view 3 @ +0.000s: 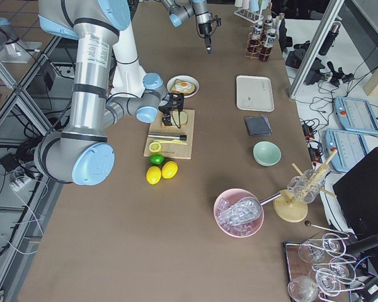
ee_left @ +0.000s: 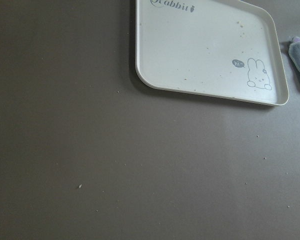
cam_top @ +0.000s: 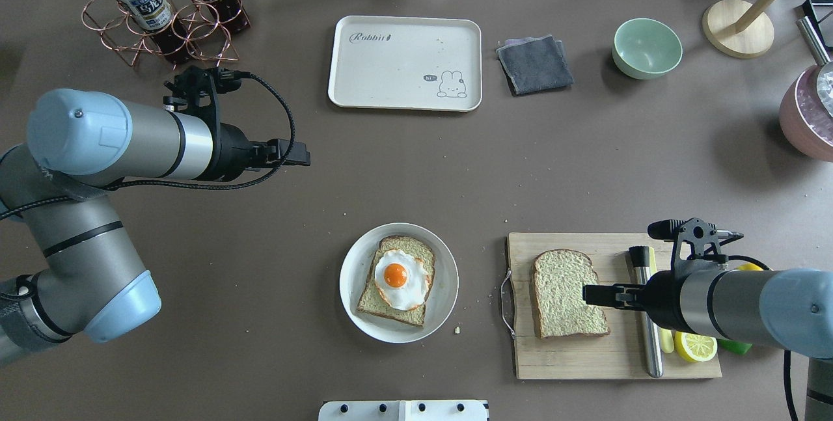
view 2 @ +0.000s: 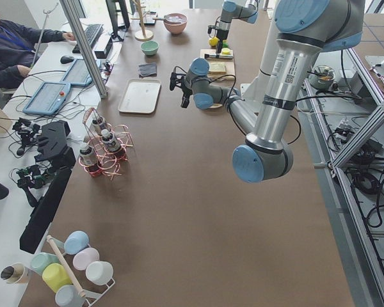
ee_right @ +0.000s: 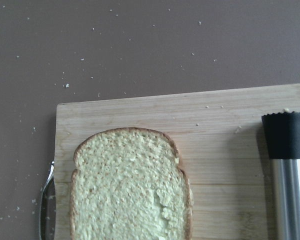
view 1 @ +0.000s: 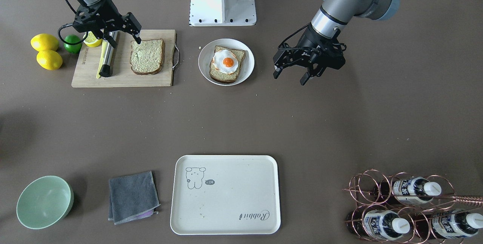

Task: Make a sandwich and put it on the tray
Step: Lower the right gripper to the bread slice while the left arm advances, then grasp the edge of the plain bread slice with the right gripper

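One bread slice (view 1: 147, 56) lies on the wooden cutting board (view 1: 124, 80); it also shows in the right wrist view (ee_right: 130, 187). A second slice with the fried egg (view 1: 227, 62) on top sits on a round white plate (view 1: 247, 71). The cream tray (view 1: 226, 206) is empty at the operators' side and also shows in the left wrist view (ee_left: 200, 50). My right gripper (view 1: 125, 43) is open and empty, hovering over the board at the slice's edge. My left gripper (view 1: 290, 78) is open and empty, above bare table beside the plate.
A steel-handled tool (view 1: 107, 57) and a lemon half (cam_top: 696, 346) lie on the board. Two lemons (view 1: 44, 42) and a lime (view 1: 72, 43) sit beside it. A green bowl (view 1: 44, 201), a grey cloth (view 1: 133, 197) and a copper bottle rack (view 1: 407, 206) flank the tray.
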Robot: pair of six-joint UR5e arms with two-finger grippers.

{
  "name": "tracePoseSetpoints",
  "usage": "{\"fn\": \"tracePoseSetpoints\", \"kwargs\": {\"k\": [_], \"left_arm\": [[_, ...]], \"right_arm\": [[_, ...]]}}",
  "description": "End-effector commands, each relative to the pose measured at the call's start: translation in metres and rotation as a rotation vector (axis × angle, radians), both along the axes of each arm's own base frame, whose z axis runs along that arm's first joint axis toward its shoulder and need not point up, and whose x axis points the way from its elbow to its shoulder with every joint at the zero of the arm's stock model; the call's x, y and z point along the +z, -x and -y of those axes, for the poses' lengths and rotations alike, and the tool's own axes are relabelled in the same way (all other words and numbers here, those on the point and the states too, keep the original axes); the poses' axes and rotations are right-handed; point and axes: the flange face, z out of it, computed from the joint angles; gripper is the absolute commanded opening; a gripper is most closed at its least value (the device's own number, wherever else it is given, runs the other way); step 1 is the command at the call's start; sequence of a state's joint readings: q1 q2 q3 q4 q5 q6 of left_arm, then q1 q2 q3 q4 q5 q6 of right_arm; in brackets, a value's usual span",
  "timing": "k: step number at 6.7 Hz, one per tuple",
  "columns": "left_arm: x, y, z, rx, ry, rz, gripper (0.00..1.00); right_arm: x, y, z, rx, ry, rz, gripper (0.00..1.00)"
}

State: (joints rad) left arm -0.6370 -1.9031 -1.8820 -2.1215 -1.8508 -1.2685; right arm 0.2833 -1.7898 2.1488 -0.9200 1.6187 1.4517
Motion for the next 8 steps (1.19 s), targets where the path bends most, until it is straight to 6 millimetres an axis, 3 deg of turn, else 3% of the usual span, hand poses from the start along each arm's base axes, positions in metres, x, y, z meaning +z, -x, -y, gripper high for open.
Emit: {"fn": "tracePoseSetpoints", "kwargs": {"k": [1, 4, 8], "left_arm": [[-0.001, -0.002, -0.002, 0.001, -0.003, -0.002, 0.98], [-0.004, -0.003, -0.004, 0.005, -0.007, -0.007, 0.98], [-0.005, -0.001, -0.006, 0.005, -0.009, -0.009, 0.98]], "right_arm": [[0.009, 0.010, -0.026, 0.012, 0.008, -0.004, 0.52], [0.019, 0.017, -0.041, -0.004, -0.008, -0.030, 0.51], [0.022, 0.025, -0.042, -0.003, -0.014, -0.031, 0.52]]}}
